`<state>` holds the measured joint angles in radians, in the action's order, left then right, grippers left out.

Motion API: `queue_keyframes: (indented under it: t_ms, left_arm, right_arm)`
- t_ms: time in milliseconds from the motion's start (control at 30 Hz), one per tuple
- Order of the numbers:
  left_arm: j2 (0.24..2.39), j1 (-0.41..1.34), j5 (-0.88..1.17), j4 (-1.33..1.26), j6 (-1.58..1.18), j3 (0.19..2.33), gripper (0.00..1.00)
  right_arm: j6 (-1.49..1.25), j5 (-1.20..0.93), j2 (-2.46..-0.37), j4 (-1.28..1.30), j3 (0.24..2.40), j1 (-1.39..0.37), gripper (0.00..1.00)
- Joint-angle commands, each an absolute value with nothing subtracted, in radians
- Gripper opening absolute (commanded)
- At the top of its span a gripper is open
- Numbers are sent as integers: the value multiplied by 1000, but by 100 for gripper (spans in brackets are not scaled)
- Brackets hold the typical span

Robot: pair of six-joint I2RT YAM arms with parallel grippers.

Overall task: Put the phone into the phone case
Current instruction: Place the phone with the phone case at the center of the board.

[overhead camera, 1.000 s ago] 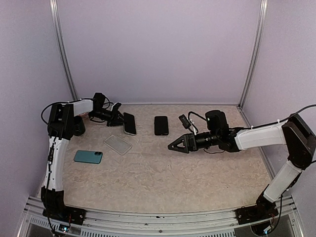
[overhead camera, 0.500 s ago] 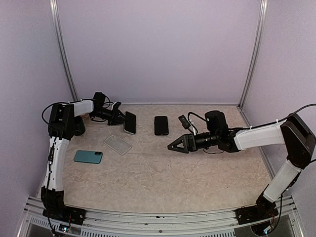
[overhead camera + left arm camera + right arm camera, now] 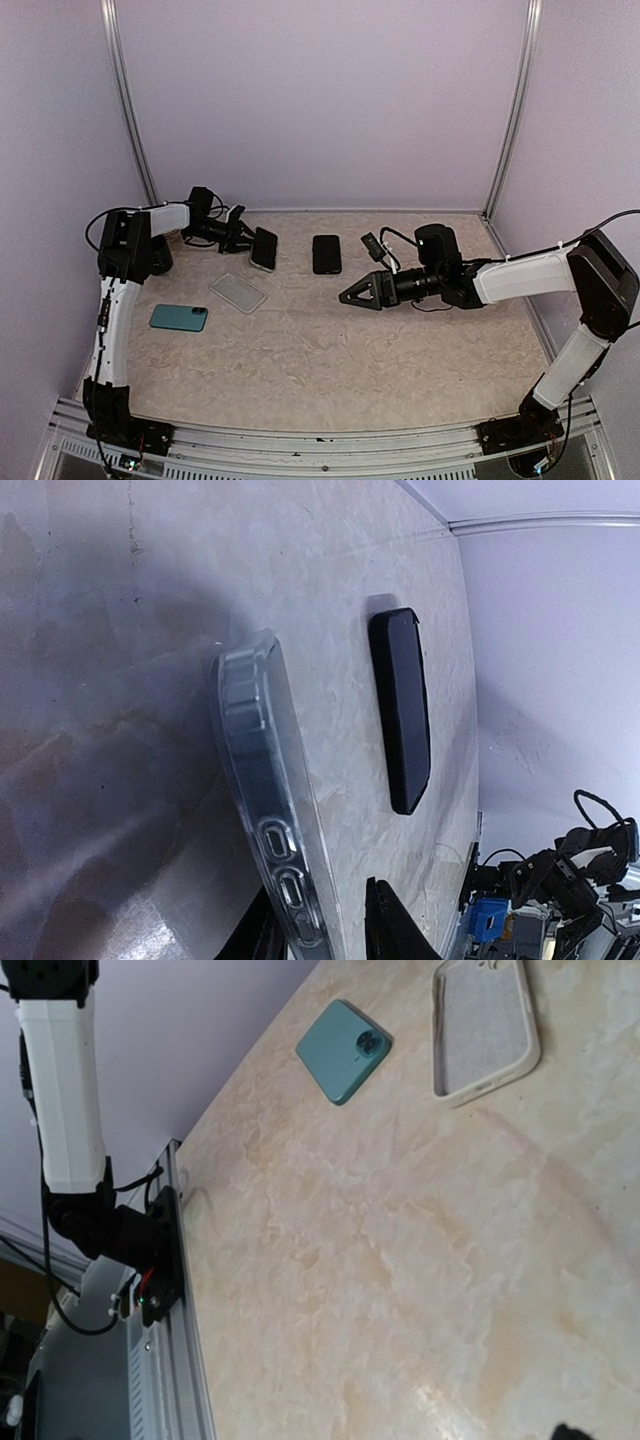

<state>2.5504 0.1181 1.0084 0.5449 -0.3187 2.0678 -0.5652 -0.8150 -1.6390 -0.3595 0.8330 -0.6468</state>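
Note:
A clear phone case point(image 3: 255, 780), dark inside, is tilted, with one long edge raised, at the back left of the table. In the top view this case point(image 3: 264, 248) looks like a dark phone with a clear rim. My left gripper point(image 3: 320, 905) straddles its near end. One finger lies against the case and a slim gap shows at the other. From above, the left gripper point(image 3: 243, 238) sits just left of it. A bare black phone point(image 3: 326, 254) lies flat to the right, also the black phone point(image 3: 400, 710) in the left wrist view. My right gripper point(image 3: 348, 296) hovers open and empty mid-table.
An empty beige case point(image 3: 238, 293) and a teal phone point(image 3: 179, 318) lie flat on the left; the right wrist view shows the same beige case point(image 3: 485, 1030) and teal phone point(image 3: 345, 1050). The aluminium rail point(image 3: 170, 1380) runs along the near edge. Walls close in at the back and sides.
The left jaws have eased apart around the tilted case, which shifted slightly up and back. The right gripper has stayed still.

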Motion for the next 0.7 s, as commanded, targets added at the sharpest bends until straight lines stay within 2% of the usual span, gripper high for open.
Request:
queue_keyframes:
  t_ms: [0,667]
  left_arm:
    - [2564,110,1004,518,-318,2081,28]
    - [2463,77,860,480,-361,1975,34]
  right_arm:
    - [-571,-827,-1652,-388,832,-641,99]
    - [-573,-820,-1652,-386,828,-651,99]
